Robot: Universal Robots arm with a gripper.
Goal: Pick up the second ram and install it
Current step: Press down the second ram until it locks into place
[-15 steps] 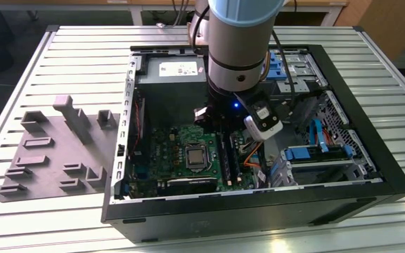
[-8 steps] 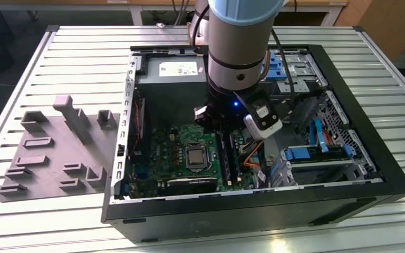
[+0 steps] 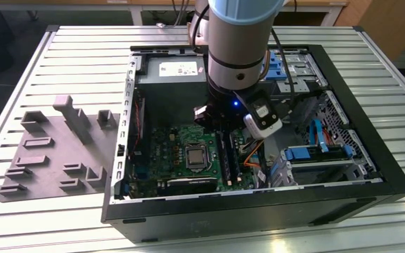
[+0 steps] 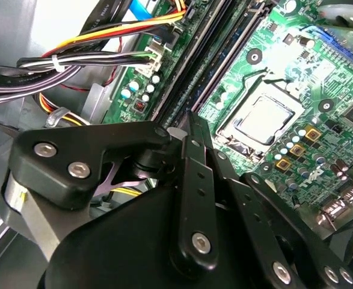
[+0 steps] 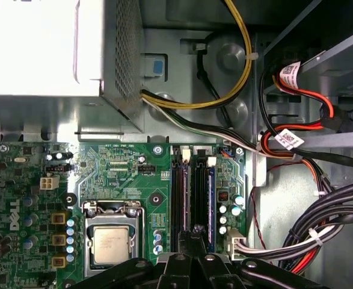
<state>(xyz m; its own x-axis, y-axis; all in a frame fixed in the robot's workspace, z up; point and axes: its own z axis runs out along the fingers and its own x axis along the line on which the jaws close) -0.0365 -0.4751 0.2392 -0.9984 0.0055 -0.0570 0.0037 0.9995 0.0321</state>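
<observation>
Inside the open black computer case (image 3: 371,174), my black gripper (image 4: 191,129) is closed, fingertips together above the green motherboard's (image 5: 122,165) memory slots (image 5: 191,198).

Item: second ram (image 3: 228,154), a long, thin, dark stick.
Pose: stood on its long edge, upright, not flat.
Location: seen in a memory slot on the green board inside the open PC case, just beside the CPU socket.
First wrist view: seen as a narrow black strip (image 5: 195,192) between neighbouring slots, running lengthwise along them.
Seating: whether fully latched can't be told.
</observation>
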